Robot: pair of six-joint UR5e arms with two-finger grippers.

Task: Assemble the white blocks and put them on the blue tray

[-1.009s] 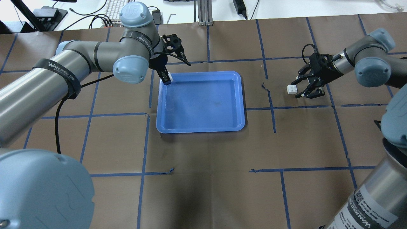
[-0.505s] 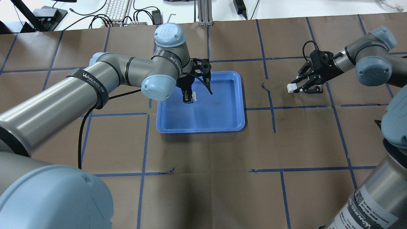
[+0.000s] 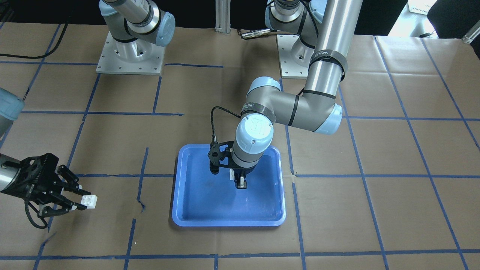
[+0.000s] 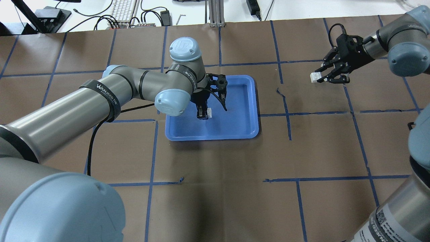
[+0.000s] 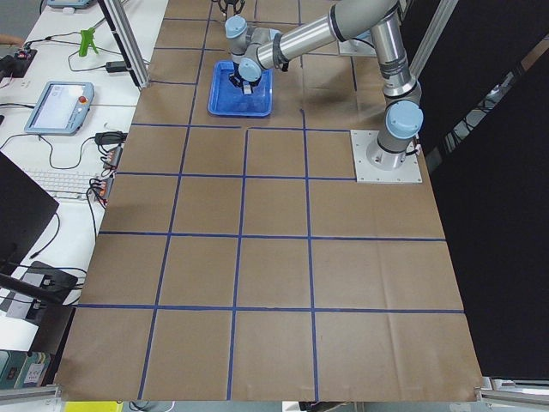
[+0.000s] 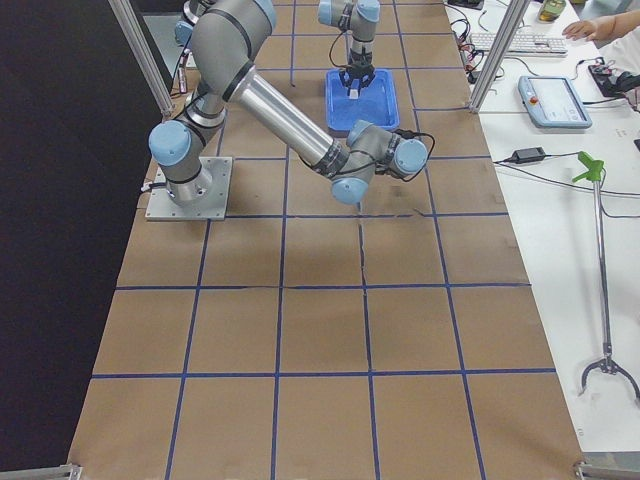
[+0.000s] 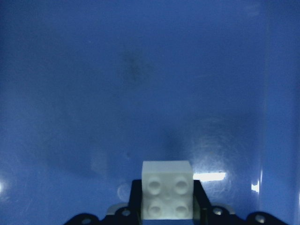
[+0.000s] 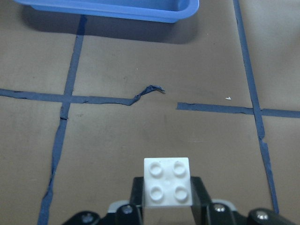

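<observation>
My left gripper (image 4: 203, 113) is shut on a white block (image 4: 209, 112) and holds it over the middle of the blue tray (image 4: 250, 101). The left wrist view shows that block (image 7: 167, 190) between the jaws, studs toward the camera, above the tray's glossy bottom (image 7: 140, 84). In the front-facing view the left gripper (image 3: 240, 183) hangs over the tray (image 3: 187, 210). My right gripper (image 4: 327, 74) is shut on the other white block (image 4: 314, 77) above the brown paper, well to the right of the tray. It also shows in the right wrist view (image 8: 168, 182) and the front-facing view (image 3: 90, 201).
The table is covered in brown paper with a blue tape grid (image 4: 285, 111); one strip is torn and lifted (image 8: 149, 90). A keyboard (image 4: 122, 8) and cables lie beyond the far edge. The arms' base plates (image 3: 129, 56) stand at the robot side.
My left gripper moved with its block from the tray's far left corner toward the tray's middle. My right gripper lifted its block and moved it farther from the robot.
</observation>
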